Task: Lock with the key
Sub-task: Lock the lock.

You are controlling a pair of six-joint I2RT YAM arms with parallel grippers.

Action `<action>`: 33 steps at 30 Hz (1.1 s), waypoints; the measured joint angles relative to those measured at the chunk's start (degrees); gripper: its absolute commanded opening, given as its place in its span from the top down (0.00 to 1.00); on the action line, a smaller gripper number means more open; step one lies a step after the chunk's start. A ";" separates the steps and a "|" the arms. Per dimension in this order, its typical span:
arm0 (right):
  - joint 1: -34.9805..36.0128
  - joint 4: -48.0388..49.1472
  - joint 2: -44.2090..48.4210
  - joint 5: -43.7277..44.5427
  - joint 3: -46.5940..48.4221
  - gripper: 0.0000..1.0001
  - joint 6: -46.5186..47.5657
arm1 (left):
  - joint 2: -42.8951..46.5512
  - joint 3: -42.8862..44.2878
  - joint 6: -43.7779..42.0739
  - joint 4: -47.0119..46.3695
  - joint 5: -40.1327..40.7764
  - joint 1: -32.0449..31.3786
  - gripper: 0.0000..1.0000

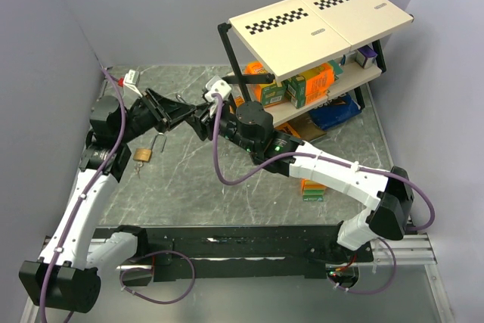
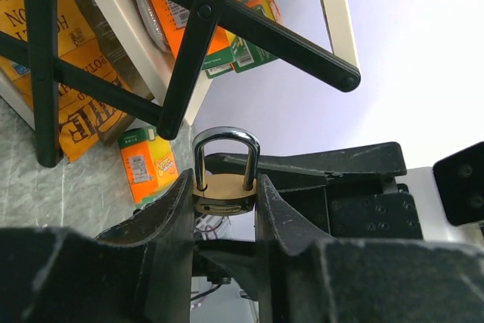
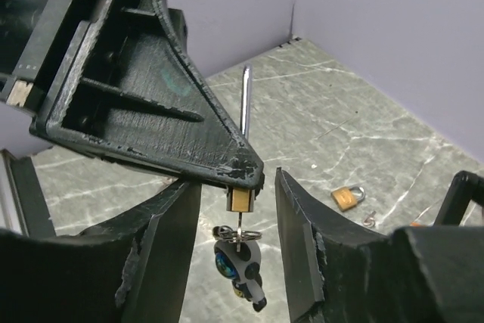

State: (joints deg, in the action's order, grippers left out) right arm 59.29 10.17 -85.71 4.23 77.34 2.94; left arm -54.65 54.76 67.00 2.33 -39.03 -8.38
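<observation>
A small brass padlock (image 2: 224,194) is clenched by the left end effector (image 2: 223,178), its fingers (image 2: 181,209) pressed against the two narrow sides of the body. It is held in the air just left of the shelf (image 1: 287,43), close to the black crossed frame of that shelf. In the left wrist view the shackle is seen closed, and it is pointed upward, so the long axis of the lock is run across the fingers. In the right wrist view the lock is seen edge-on: the shackle is raised upward and the keyhole face is turned down toward the bench (image 1: 189,187). A ring of keys (image 3: 242,266) is hung from that lower face.

The right end effector (image 3: 236,181) is released. Its jaws are spread to either side of the lock and the keys, and neither is touched by them.

Little room is left on the shelf side, where the frame bars and stacked boxes (image 1: 310,85) are crowded near the lock. More open bench is found left of the shelf, bounded by the side wall (image 1: 45,51). A second padlock (image 1: 142,154) is laid flat there, farther left of the shelf than the held one, and well apart from both end effectors.
</observation>
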 measured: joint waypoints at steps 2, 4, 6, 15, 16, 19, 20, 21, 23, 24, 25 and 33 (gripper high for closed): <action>-0.02 -0.46 0.22 -0.85 -0.13 0.46 0.57 | -0.35 0.85 -0.37 0.83 -0.20 0.07 0.99; -0.26 -1.20 0.85 -1.84 -0.90 0.46 1.09 | -0.61 1.55 -0.66 1.44 -0.37 0.07 0.99; -0.52 -2.75 1.79 -2.71 -1.81 0.46 1.44 | -0.72 1.84 -1.29 1.88 -0.70 0.11 0.99; -2.64 -6.38 5.16 -6.80 -4.63 0.49 3.50 | -0.81 1.86 -3.04 2.89 -2.69 0.11 0.99; -2.71 -6.40 5.33 -7.15 -4.63 0.49 3.72 | -0.81 1.86 -3.17 2.89 -2.86 0.11 0.99; -2.71 -6.40 5.46 -8.41 -4.61 0.54 4.28 | -0.81 1.86 -3.43 3.04 -3.39 0.11 0.99; -2.71 -6.43 5.46 -8.79 -4.61 0.55 4.44 | -0.81 1.86 -3.56 3.06 -3.43 0.11 0.99; -2.73 -6.47 5.46 -9.16 -4.61 0.56 4.66 | -0.81 1.86 -3.82 3.10 -3.54 0.11 0.99; -2.91 -6.47 5.46 -9.99 -4.59 0.58 5.07 | -0.81 1.86 -4.24 3.15 -3.67 0.11 0.99; -2.97 -6.58 5.44 -10.34 -4.48 0.58 5.31 | -0.81 1.86 -4.37 3.15 -3.72 0.11 0.99; -3.06 -6.73 5.42 -10.69 -4.37 0.58 5.53 | -0.81 1.86 -4.42 3.15 -3.74 0.11 0.99; -3.56 -7.08 5.42 -11.93 -4.15 0.70 6.75 | -0.81 1.86 -4.81 3.17 -3.76 0.11 0.99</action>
State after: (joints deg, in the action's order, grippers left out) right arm 55.72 3.09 -80.29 -7.70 73.19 9.69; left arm -55.46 56.62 62.19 5.50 -42.78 -8.27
